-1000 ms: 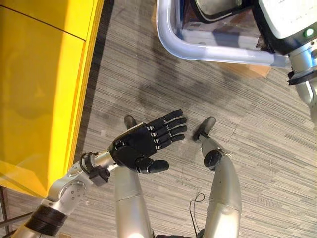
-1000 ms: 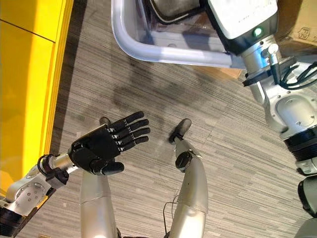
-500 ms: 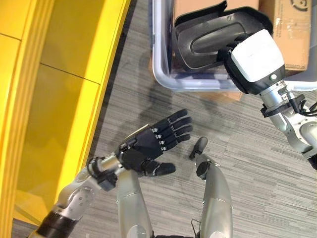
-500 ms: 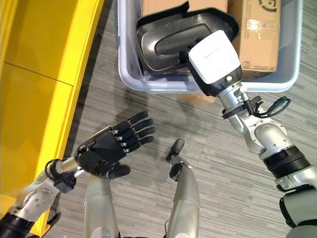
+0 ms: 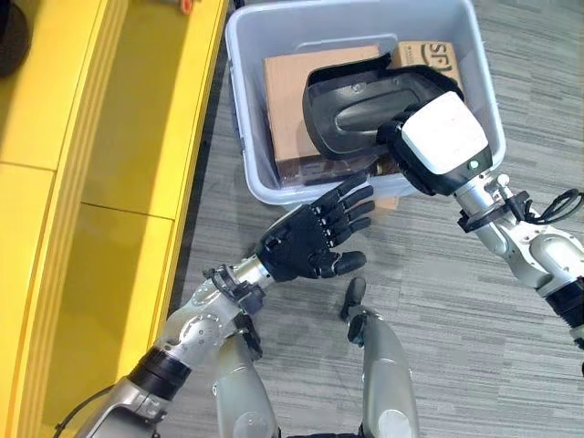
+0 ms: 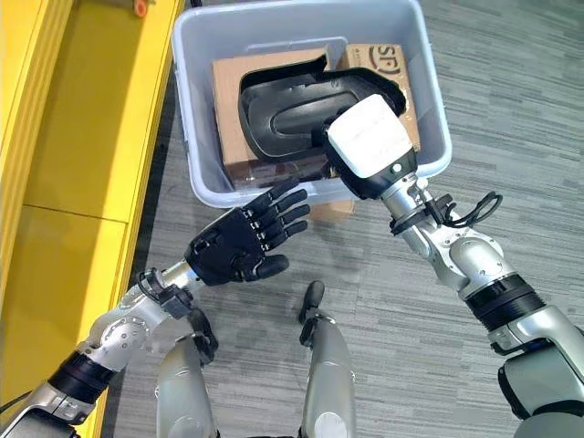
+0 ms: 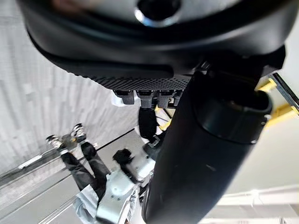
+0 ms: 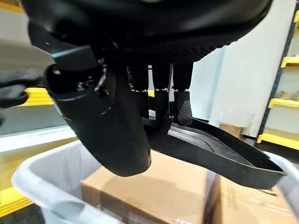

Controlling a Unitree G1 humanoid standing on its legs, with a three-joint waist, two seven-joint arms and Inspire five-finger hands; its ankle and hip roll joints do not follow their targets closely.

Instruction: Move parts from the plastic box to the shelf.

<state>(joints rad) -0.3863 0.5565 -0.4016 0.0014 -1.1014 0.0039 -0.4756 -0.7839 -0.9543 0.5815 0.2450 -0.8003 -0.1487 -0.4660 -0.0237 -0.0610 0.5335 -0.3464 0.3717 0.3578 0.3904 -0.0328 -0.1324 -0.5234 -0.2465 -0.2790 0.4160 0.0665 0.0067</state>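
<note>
A translucent grey plastic box (image 5: 239, 137) stands on the floor and holds cardboard boxes, with a black curved shell part (image 5: 365, 109) in the air above them. My right hand (image 5: 444, 144), with its white cover, holds the part above the box from the right. In the right wrist view its fingers (image 8: 180, 105) are curled over the rim of the black part (image 8: 219, 149), with the thumb (image 8: 105, 126) beside it. My left hand (image 5: 306, 245) hovers open, palm up, just outside the box's near wall and holds nothing. Its fingertips are well above the wall's rim.
The yellow shelf (image 5: 109, 182) runs along the left, close to the box. A small orange thing (image 5: 185, 5) and a dark object (image 5: 11, 36) lie on it at the far end. Grey carpet surrounds the box.
The camera has tilted, bringing the whole box into view. My left hand has moved up to the box's near wall, still open. The right hand stays on the black part.
</note>
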